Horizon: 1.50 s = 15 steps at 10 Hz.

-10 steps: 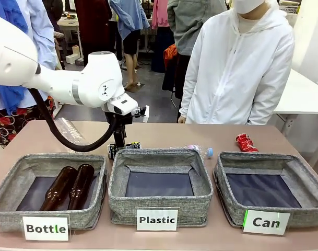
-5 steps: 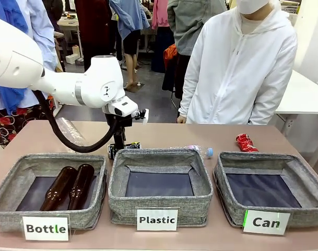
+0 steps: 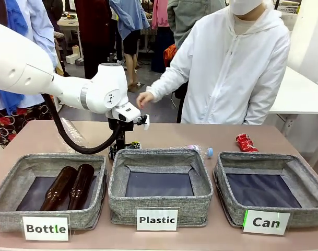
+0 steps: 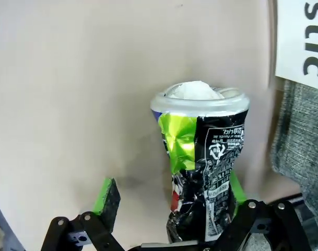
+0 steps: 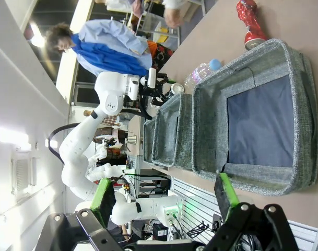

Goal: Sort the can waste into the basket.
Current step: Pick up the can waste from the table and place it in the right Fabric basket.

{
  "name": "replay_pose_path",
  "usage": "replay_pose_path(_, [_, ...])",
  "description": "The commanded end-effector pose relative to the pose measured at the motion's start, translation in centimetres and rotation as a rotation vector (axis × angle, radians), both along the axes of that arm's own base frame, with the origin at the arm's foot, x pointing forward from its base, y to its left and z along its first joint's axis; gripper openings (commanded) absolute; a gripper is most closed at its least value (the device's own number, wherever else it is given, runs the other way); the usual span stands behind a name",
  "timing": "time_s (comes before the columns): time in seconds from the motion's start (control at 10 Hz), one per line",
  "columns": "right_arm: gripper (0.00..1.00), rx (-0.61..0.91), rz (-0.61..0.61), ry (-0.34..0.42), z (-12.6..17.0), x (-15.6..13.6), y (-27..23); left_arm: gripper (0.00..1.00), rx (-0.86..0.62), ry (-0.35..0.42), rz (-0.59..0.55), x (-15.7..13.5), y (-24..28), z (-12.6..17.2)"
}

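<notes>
While the left pincer stands spread, the dark can lies between its jaws, nearer one.

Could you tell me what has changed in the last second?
The person's hand has reached towards the left arm, whose wrist dipped slightly rightward. The left end effector stays open around the dark can, gripping nothing. The red can and bottles lie unmoved.
</notes>
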State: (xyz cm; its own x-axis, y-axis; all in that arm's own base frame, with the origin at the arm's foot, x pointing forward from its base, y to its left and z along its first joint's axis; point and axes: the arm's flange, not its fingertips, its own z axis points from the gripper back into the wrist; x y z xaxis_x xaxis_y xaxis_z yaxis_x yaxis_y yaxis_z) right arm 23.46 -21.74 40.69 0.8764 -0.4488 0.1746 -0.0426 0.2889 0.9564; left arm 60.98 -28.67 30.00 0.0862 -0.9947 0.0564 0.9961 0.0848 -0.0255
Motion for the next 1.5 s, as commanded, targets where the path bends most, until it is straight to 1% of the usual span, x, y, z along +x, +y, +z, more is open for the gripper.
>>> replay_pose_path(0.0, [1.0,0.008,-0.004,-0.037,0.2,0.2,-0.1,1.0,-0.062,0.03,-0.035,-0.5,1.8,2.3])
replay_pose_path(0.1, [1.0,0.008,-0.004,-0.037,0.2,0.2,-0.1,1.0,-0.134,-0.028,-0.033,-2.4,5.2,6.2])
replay_pose_path(0.2, [1.0,0.008,-0.004,-0.037,0.2,0.2,-0.1,1.0,-0.24,-0.134,0.018,-5.8,9.9,11.2])
replay_pose_path(0.3, [1.0,0.008,-0.004,-0.037,0.2,0.2,-0.1,1.0,-0.326,-0.215,0.049,-9.5,14.2,15.3])
replay_pose_path(0.4, [1.0,0.008,-0.004,-0.037,0.2,0.2,-0.1,1.0,-0.413,-0.326,0.151,-14.1,19.7,19.4])
replay_pose_path(0.5, [1.0,0.008,-0.004,-0.037,0.2,0.2,-0.1,1.0,-0.475,-0.37,0.279,-17.8,25.1,21.2])
replay_pose_path(0.6, [1.0,0.008,-0.004,-0.037,0.2,0.2,-0.1,1.0,-0.539,-0.344,0.323,-20.8,31.5,20.9])
replay_pose_path(0.7, [1.0,0.008,-0.004,-0.037,0.2,0.2,-0.1,1.0,-0.636,-0.32,0.389,-23.5,36.7,19.1])
replay_pose_path(0.8, [1.0,0.008,-0.004,-0.037,0.2,0.2,-0.1,1.0,-0.735,-0.314,0.509,-26.4,41.2,16.5])
replay_pose_path(0.9, [1.0,0.008,-0.004,-0.037,0.2,0.2,-0.1,1.0,-0.85,-0.312,0.543,-29.2,44.9,14.0])
replay_pose_path(1.0, [1.0,0.008,-0.004,-0.037,0.2,0.2,-0.1,1.0,-0.943,-0.322,0.63,-32.0,48.1,11.1])
replay_pose_path(1.1, [1.0,0.008,-0.004,-0.037,0.2,0.2,-0.1,1.0,-1.01,-0.327,0.656,-33.6,49.7,9.2])
replay_pose_path(1.2, [1.0,0.008,-0.004,-0.037,0.2,0.2,-0.1,1.0,-1.036,-0.323,0.712,-34.7,50.2,7.9])
replay_pose_path(1.3, [1.0,0.008,-0.004,-0.037,0.2,0.2,-0.1,1.0,-1.05,-0.314,0.69,-32.5,50.9,8.1])
replay_pose_path(1.4, [1.0,0.008,-0.004,-0.037,0.2,0.2,-0.1,1.0,-1.037,-0.296,0.671,-32.4,49.9,7.9])
